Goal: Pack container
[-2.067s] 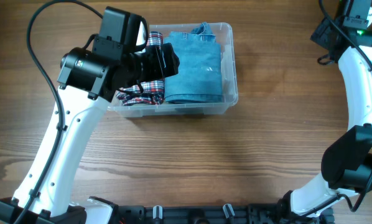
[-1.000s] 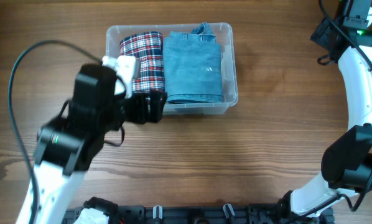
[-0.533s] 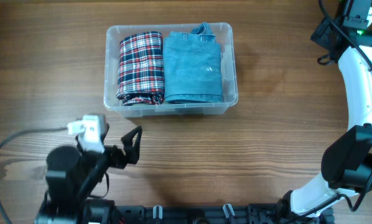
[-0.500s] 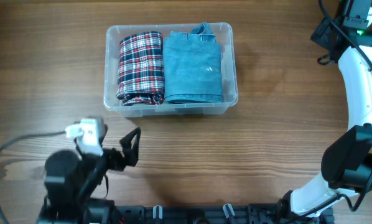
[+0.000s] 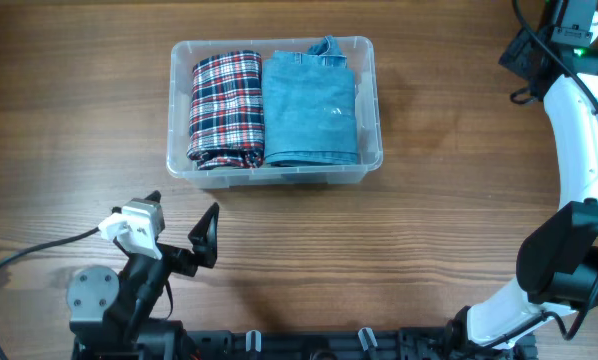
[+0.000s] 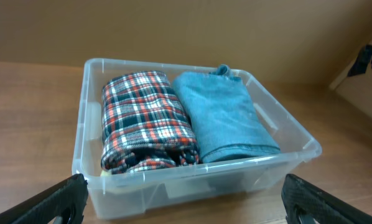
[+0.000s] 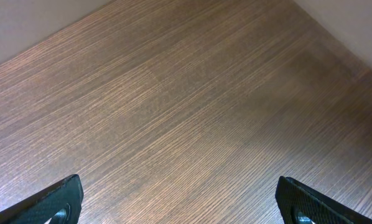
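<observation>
The clear plastic container [image 5: 374, 105] stands at the table's upper middle. Inside lie a folded red, white and navy plaid cloth [image 5: 224, 105] on the left and folded blue denim [image 5: 311, 100] on the right. The left wrist view shows the container [image 6: 285, 134] with the plaid cloth [image 6: 142, 121] and the denim [image 6: 226, 118] from the front. My left gripper [image 5: 184, 235] is open and empty near the table's front edge, well short of the container; its fingertips [image 6: 185, 199] sit wide apart. My right gripper [image 7: 185, 202] is open and empty above bare wood.
The right arm [image 5: 579, 130] runs along the table's right side, with its wrist at the top right corner. Bare wooden table [image 5: 429, 240] lies between the container and the front edge.
My left arm moved away from the plaid cloth in the container and drew back to the table's front left. The plaid cloth stays in the container. The right arm has not moved.
</observation>
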Controlling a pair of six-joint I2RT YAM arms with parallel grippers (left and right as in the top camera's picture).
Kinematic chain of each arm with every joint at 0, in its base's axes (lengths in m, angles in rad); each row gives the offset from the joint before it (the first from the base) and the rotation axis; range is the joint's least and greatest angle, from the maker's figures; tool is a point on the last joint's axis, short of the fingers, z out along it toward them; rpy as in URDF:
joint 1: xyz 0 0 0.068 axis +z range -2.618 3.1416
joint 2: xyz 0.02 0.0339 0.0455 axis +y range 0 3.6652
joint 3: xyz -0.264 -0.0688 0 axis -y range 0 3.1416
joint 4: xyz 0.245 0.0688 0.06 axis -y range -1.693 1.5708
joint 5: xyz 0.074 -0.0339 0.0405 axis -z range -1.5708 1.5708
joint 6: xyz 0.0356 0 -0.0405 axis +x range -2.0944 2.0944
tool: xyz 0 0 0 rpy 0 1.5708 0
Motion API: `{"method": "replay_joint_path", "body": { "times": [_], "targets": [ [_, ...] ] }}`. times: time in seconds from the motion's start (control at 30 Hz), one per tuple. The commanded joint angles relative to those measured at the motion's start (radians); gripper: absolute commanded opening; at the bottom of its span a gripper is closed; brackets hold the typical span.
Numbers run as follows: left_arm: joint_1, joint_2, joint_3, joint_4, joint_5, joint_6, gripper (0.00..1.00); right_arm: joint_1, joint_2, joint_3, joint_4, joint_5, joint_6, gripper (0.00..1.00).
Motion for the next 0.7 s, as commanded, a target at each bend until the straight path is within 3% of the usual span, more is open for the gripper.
{"method": "replay_joint_path", "body": {
  "times": [0.0, 0.37, 0.67],
  "targets": [
    [0.020, -0.047, -0.071, 0.060, 0.008, 0.027, 1.00, -0.002, 0.015, -0.003, 0.000, -0.006, 0.002, 1.00],
    [0.053, -0.205, -0.212, 0.236, -0.022, 0.027, 1.00, -0.002, 0.015, -0.003, 0.000, -0.006, 0.002, 1.00],
    [0.054, -0.206, -0.301, 0.428, -0.022, 0.028, 1.00, -0.002, 0.015, -0.003, 0.000, -0.006, 0.002, 1.00]
  ]
}}
